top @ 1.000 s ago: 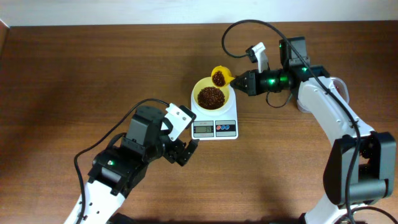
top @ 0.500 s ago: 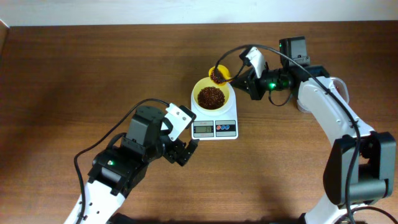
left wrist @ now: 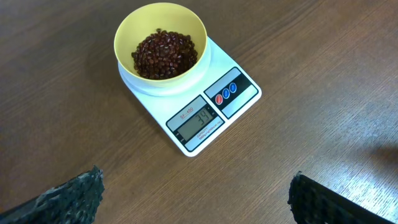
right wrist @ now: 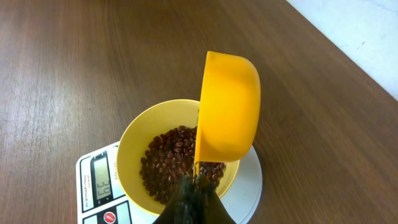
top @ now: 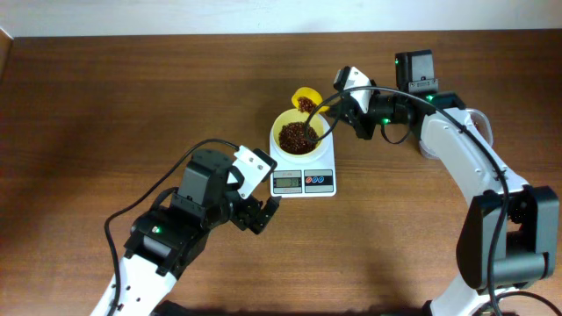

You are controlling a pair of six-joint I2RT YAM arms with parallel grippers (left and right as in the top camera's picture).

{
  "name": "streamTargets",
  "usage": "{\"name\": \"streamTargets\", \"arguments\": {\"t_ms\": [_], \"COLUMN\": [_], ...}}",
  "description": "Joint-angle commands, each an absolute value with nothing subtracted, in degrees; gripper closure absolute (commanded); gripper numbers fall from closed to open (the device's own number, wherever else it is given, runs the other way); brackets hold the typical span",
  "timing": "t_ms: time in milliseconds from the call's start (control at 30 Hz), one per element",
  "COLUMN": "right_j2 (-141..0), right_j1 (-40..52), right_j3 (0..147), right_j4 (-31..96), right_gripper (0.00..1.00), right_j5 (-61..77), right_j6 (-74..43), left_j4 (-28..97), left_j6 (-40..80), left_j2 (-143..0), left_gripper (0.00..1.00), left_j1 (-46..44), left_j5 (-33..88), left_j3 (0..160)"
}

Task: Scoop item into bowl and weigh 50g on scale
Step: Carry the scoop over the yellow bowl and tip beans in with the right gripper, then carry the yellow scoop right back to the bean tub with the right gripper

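Right fingers (right wrist: 186, 208) pinched scoop (right wrist: 229, 106) handle, scoop tipped steeply over bowl (right wrist: 132, 143); left fingers (left wrist: 68, 198) spread, idle. Risk: beans (left wrist: 165, 55) dumping fast, overshooting target on scale (left wrist: 214, 124), or bouncing onto surface (left wrist: 62, 93).

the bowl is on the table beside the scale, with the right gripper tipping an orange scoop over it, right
No: the bowl sits on the scale, not beside it, per the left wrist view. The right gripper does tip the orange scoop over it.

Left arm (top: 189, 200) and right arm (top: 457, 145) are showing white shells, black joints, black cables (top: 202, 145); green lights (top: 384, 119) are glowing.
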State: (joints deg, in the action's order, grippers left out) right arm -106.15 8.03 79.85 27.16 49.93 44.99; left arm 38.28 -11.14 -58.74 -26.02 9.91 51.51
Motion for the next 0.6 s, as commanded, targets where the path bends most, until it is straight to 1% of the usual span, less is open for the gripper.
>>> {"name": "streamTargets", "arguments": {"t_ms": [0,500,567], "right_j2": [-106.59,-106.59,-106.59], "right_j1": [8.67,8.67,8.69], "right_j3": [79.61,79.61,79.61], "right_j4": [27.05,27.2,27.55], "right_gripper": [0.96,0.96,0.96], "right_j5": [50.09,50.11,50.33], "right_j6": [46.3,46.44,48.6], "left_j4": [38.22,38.22,38.22], "left_j6": [-12.08,-12.1,-12.1], "left_j2": [-58.81,-58.81,-58.81], "left_gripper": [0.01,0.01,0.01], "left_j1": [-26.26,-26.26,-26.26], "left_j5": [10.72,10.72,10.72], "left_j3": [51.03,51.03,51.03]}}
